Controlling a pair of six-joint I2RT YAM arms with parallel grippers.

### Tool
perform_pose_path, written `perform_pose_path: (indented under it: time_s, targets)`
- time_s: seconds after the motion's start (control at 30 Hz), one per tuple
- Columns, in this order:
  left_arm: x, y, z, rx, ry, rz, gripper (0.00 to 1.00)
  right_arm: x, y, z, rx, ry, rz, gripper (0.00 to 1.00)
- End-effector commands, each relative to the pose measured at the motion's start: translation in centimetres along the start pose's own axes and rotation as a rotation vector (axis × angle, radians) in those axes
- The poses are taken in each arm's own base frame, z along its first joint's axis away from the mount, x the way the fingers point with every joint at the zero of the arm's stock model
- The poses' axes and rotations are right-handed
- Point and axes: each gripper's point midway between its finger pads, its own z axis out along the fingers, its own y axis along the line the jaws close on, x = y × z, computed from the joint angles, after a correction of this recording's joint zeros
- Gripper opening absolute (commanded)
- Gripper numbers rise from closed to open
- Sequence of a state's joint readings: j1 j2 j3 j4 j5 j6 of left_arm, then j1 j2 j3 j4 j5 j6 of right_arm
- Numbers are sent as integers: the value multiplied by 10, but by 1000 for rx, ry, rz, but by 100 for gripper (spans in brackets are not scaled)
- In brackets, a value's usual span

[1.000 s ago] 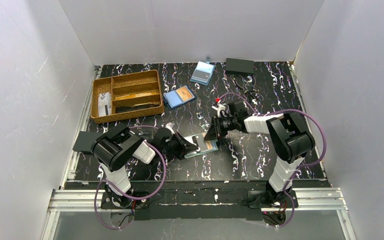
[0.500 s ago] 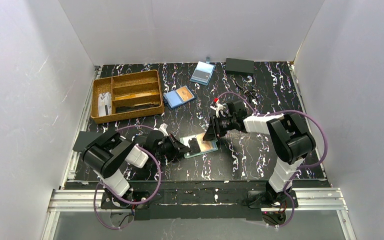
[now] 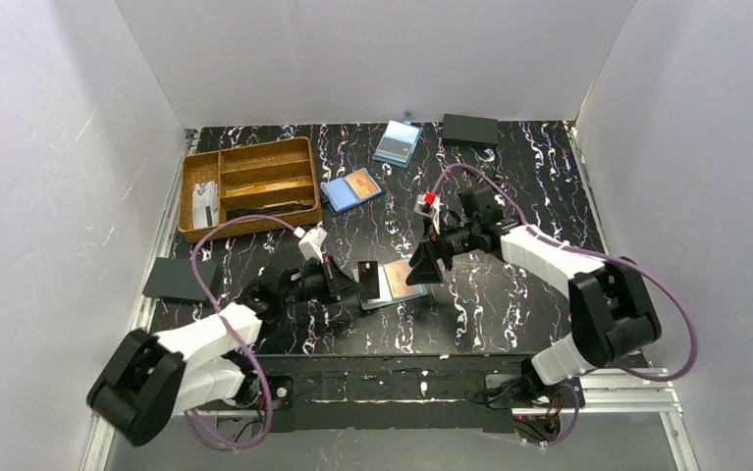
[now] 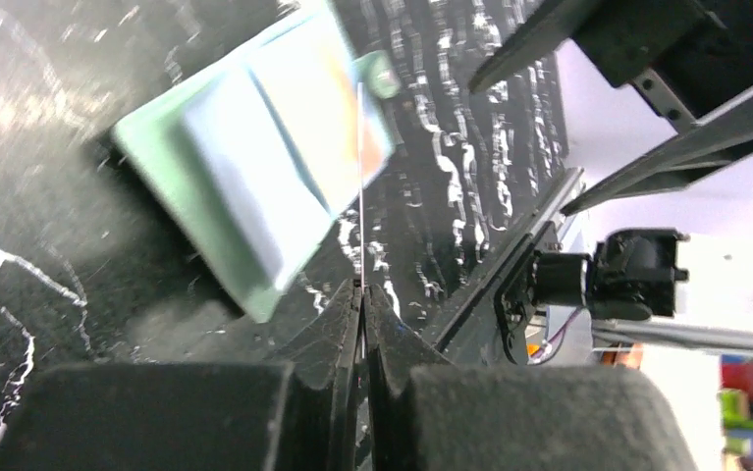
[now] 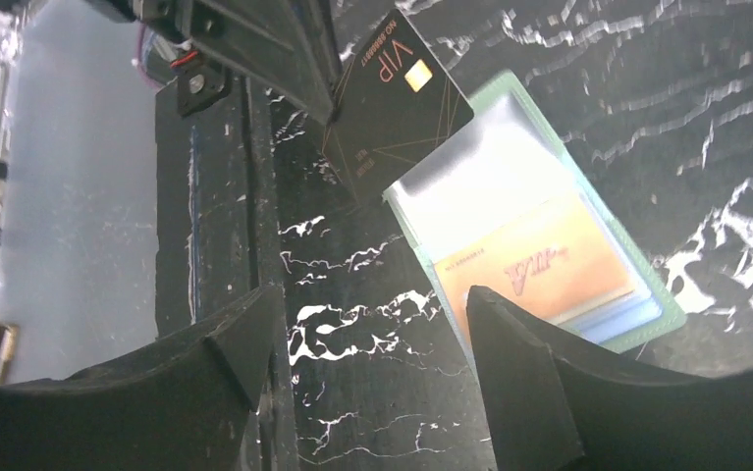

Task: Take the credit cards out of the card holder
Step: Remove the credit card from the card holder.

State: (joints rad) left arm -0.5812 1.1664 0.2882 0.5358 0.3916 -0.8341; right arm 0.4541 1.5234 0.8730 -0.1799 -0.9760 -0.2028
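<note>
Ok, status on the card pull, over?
Left gripper shut on black card, out of the card holder. Right gripper open over it. Orange card inside. Nothing blocking.

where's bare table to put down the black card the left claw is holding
Widest bare patch: far right, between the black box and the right arm. A narrower strip lies between the card holder and the near edge. Crowded: around the holder, where the left claw, its black card and the right claw meet.
</note>
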Motion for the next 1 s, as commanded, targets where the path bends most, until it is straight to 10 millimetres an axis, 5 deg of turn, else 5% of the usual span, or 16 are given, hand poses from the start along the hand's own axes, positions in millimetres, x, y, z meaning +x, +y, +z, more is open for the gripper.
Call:
perform_pose_path:
  time_s: [0.0, 0.43, 0.97]
  targets:
    - [-19, -35, -24, 68, 1, 223, 0, -15, 36, -20, -89, -8, -219, 82]
    - [-75, -148, -46, 329, -94, 171, 0, -50, 66, -53, -118, -178, -266, 93]
    - [-79, -183, -18, 402, -116, 188, 0, -76, 69, -66, -156, -253, -133, 96]
